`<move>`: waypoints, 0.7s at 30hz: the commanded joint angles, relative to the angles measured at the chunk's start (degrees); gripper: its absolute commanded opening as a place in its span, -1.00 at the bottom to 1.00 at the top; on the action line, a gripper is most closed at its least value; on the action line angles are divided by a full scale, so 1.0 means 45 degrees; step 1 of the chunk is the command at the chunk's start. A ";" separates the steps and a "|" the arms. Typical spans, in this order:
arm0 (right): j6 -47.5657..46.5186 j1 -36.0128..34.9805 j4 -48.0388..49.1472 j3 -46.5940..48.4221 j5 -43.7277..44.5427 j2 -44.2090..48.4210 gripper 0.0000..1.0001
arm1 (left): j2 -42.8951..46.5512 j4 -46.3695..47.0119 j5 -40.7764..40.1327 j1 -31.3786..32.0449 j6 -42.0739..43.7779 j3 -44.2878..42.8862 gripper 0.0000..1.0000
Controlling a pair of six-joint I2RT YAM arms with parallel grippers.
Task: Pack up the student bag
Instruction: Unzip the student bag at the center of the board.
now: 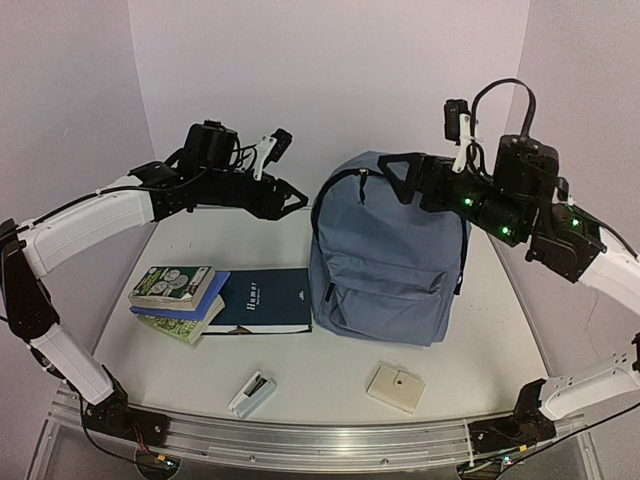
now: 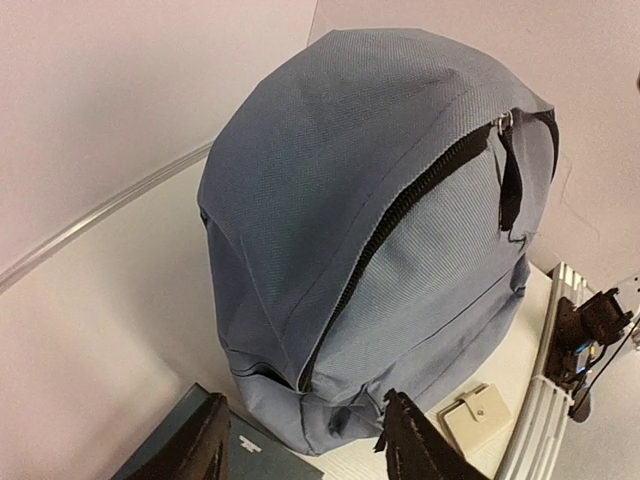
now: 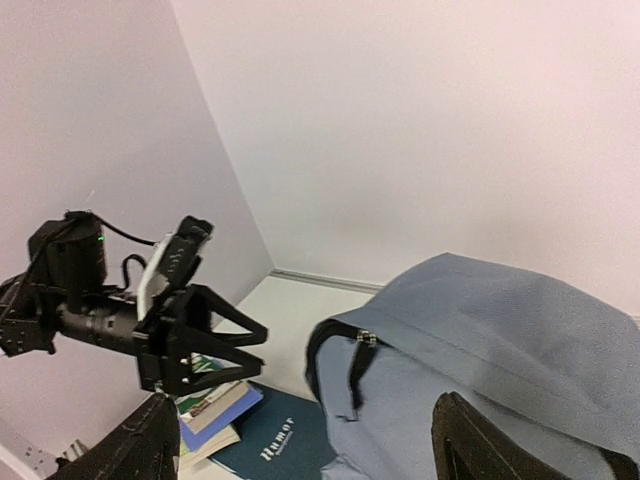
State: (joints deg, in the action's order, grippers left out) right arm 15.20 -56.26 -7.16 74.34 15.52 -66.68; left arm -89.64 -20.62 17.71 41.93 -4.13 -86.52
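Note:
The student bag [image 1: 385, 255], a large slate-blue backpack, stands upright mid-table with its front pocket facing the near edge. Its black main zipper [image 2: 400, 210] runs over the top and looks closed, with the pull tab [image 2: 508, 170] hanging at one end. My left gripper [image 1: 296, 200] hovers just left of the bag's top, open, with nothing between its fingers [image 2: 205, 445]. My right gripper [image 1: 398, 178] hangs at the bag's upper right, jaws wide open and empty. In the right wrist view the bag [image 3: 500, 350] sits below the right gripper [image 3: 302, 400], with the left gripper [image 3: 225, 335] opposite.
Left of the bag lie a stack of three books, a blue one between two green-covered ones [image 1: 175, 298], and a dark blue book [image 1: 262, 300] lettered "Humor". A small white object [image 1: 252, 393] and a beige square case [image 1: 396, 387] rest near the front edge. Walls close in on the back and both sides.

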 commanded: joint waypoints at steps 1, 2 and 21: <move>-0.1226 0.0459 -0.2094 0.0450 0.2216 0.0202 0.90 | 0.0691 0.0455 0.0744 -0.0061 -0.0835 0.0167 0.15; -0.1444 0.0716 -0.2335 0.0499 0.2008 0.0249 0.95 | 0.0711 0.0489 0.0975 -0.0060 -0.0974 0.0167 0.20; -0.4248 0.3139 -0.3425 0.1268 -0.0308 -0.1163 0.86 | -0.0480 0.1800 0.2203 0.1076 -0.3756 -0.1250 0.28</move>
State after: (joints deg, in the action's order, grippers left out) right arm -0.60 -42.13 -22.55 76.81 15.56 -70.48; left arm -90.33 -16.76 28.72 44.11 -18.87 -87.69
